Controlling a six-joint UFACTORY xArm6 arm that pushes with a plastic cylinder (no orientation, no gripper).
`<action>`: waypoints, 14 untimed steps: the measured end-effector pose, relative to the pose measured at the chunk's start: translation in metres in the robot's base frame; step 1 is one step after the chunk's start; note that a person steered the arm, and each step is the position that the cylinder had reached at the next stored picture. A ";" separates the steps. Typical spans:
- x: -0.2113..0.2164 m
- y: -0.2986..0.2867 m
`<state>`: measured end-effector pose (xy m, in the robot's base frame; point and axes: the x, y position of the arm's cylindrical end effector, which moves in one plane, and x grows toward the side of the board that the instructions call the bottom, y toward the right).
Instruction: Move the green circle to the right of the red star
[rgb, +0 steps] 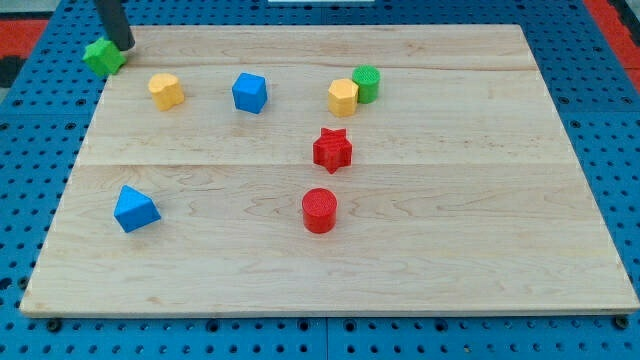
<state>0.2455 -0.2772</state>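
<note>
My tip (124, 45) touches the green star-like block (103, 56) at the tabletop's (480, 240) 10 o'clock corner. No hand shows, only a rod, so nothing is grasped. The green circle (366, 83) sits at 1 o'clock from the red star (332, 150), touching a yellow block (343, 97). The red cylinder (319, 210) lies at 6 o'clock from the star. 2 blue blocks, one a cube (249, 92) and one a wedge (135, 209), and another yellow block (166, 90) stand well apart at 9 o'clock.

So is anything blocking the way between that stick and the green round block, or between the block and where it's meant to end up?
My tip sits at the view's top left beside the green star. Toward the green circle lie a yellow block, the blue cube and another yellow block touching it. The spot right of the red star looks unobstructed.
</note>
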 end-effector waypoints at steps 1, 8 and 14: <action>-0.007 0.002; 0.011 0.390; 0.055 0.412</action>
<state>0.3000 0.1352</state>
